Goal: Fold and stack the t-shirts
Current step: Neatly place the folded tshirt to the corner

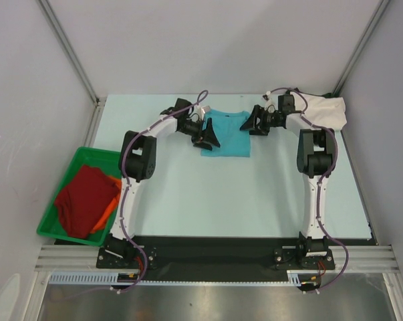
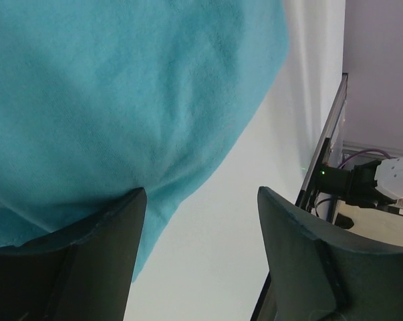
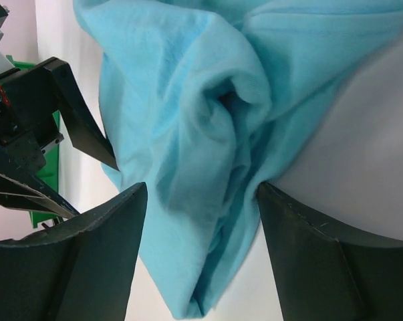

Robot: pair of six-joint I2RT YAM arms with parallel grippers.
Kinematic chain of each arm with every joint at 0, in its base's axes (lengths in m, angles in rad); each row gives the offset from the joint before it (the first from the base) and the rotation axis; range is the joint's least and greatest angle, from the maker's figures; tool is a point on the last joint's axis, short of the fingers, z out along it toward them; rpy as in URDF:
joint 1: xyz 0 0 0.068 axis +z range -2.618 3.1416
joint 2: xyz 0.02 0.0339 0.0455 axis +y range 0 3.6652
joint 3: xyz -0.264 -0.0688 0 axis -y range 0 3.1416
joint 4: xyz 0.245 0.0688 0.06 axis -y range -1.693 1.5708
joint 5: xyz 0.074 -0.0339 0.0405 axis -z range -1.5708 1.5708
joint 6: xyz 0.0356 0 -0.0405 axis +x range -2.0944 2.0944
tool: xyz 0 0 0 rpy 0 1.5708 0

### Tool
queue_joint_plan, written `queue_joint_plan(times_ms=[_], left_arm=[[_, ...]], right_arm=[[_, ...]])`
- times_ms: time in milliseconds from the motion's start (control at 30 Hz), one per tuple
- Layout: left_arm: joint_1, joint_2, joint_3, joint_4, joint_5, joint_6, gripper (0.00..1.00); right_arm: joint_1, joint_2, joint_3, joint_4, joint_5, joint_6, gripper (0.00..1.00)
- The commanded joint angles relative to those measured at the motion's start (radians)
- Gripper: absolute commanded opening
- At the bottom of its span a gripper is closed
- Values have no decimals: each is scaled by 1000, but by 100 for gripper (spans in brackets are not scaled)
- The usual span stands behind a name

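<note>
A turquoise t-shirt (image 1: 226, 136) lies partly folded at the back middle of the table, between my two grippers. My left gripper (image 1: 207, 138) is at its left edge. In the left wrist view that gripper (image 2: 202, 190) is open; the turquoise cloth (image 2: 114, 100) reaches just past its left finger (image 2: 101, 254), and bare table fills most of the gap. My right gripper (image 1: 254, 124) is at the shirt's right edge. In the right wrist view it (image 3: 201, 186) stands open, its jaws straddling a bunched fold of the turquoise shirt (image 3: 208, 134).
A cream-white shirt (image 1: 327, 110) lies crumpled at the back right corner, behind the right arm. A green bin (image 1: 62, 182) at the left edge holds a dark red shirt (image 1: 85, 199) over an orange one (image 1: 107, 212). Grey walls enclose the table (image 1: 221, 194).
</note>
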Motion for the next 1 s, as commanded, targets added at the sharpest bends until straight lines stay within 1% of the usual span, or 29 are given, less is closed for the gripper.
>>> queue_joint_plan(times_ms=[0, 167, 233, 333, 367, 433, 467, 533, 567, 600, 633, 667, 767, 833, 867, 967], left_arm=[[-9, 7, 44, 3, -14, 32, 73], [-9, 4, 47, 5, -17, 30, 73], [-9, 4, 49, 5, -18, 28, 73], [-9, -1, 55, 0, -35, 32, 73], [-9, -8, 56, -1, -40, 33, 73], [-9, -19, 61, -7, -61, 41, 75], [-9, -31, 76, -14, -78, 48, 75], [-8, -51, 101, -52, -149, 94, 77], [-8, -71, 133, -69, -184, 117, 77], [-3, -87, 147, -83, -219, 166, 78], [0, -100, 158, -112, -289, 194, 78], [4, -131, 171, -122, -325, 220, 78], [31, -183, 159, -162, -415, 298, 76], [54, -196, 156, -196, -433, 344, 74], [58, -200, 155, -240, -430, 364, 73], [70, -200, 136, -299, -420, 430, 68]], right_arm=[[39, 81, -16, -81, 71, -2, 73], [51, 87, -26, -86, 72, 5, 70], [56, 84, -27, -86, 85, 4, 66], [62, 80, -21, -97, 129, -9, 52], [60, 72, -18, -101, 140, -16, 40], [69, 64, 2, -115, 154, -54, 29], [72, 55, 11, -124, 151, -76, 20], [79, 32, 42, -156, 170, -126, 13], [77, 20, 51, -167, 180, -172, 2], [76, -10, 60, -193, 201, -199, 0], [73, -27, 79, -207, 207, -223, 0], [63, -47, 85, -219, 215, -272, 0], [33, -116, 108, -264, 284, -324, 0], [16, -156, 117, -287, 333, -378, 0], [-2, -166, 122, -296, 353, -396, 0], [-33, -184, 123, -299, 399, -462, 0]])
